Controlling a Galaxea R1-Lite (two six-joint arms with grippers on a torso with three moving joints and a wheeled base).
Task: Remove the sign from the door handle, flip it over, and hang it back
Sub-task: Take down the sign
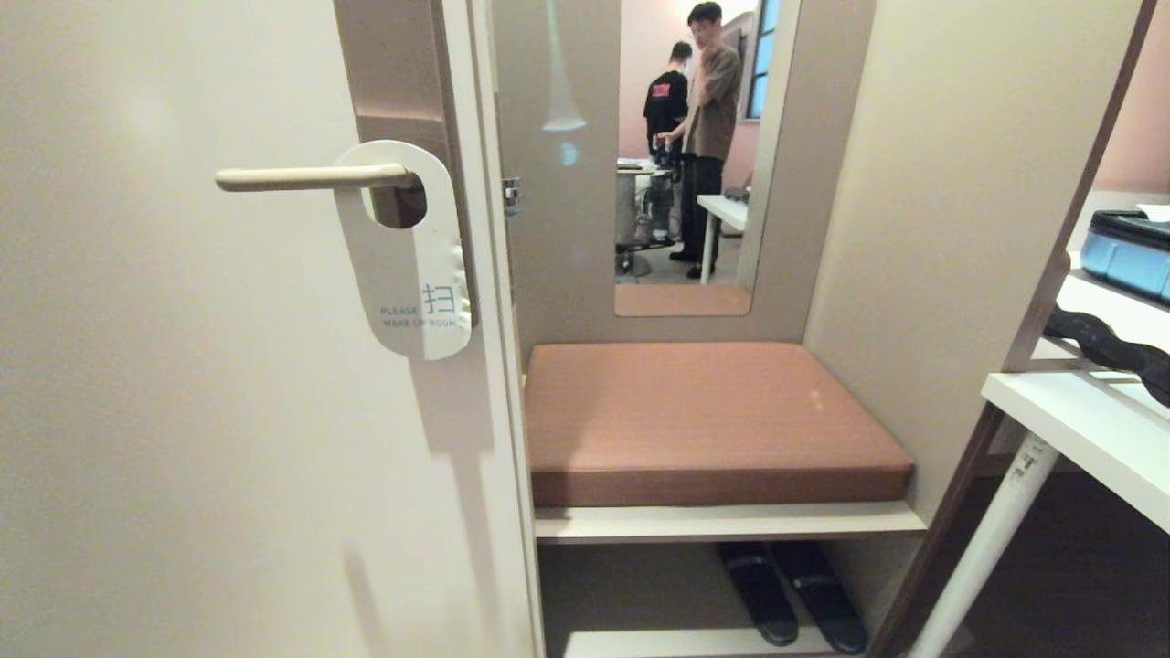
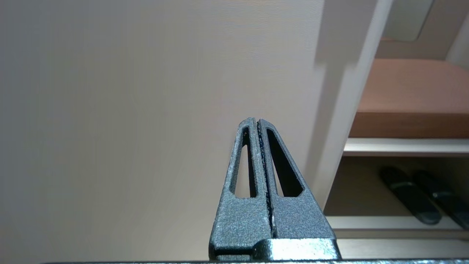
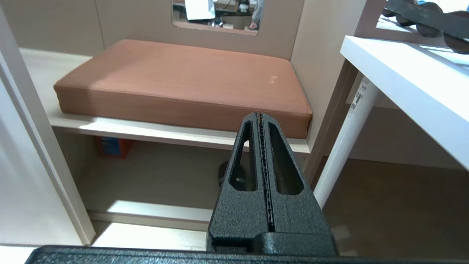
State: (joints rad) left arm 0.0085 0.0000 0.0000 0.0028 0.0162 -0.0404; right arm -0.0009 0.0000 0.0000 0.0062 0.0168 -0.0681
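Hanging white-face-out on the door handle [image 1: 306, 177], the sign [image 1: 409, 251] rests against the cream door [image 1: 183, 411]. Right of it: alcove with brown cushion [image 1: 704, 416] on a shelf, slippers [image 1: 791, 592] below, mirror [image 1: 699, 146] above. Left end effector [image 2: 258, 126] and right end effector [image 3: 260, 119] both pinched together, empty.

sign [image 1: 409, 274] on door handle [image 1: 306, 177], cushioned bench [image 1: 704, 416] right, slippers [image 1: 791, 594] beneath

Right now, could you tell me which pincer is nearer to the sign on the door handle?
Left, probably. The left pincer points at the door panel below the sign; the right pincer faces the cushioned bench beside the door.
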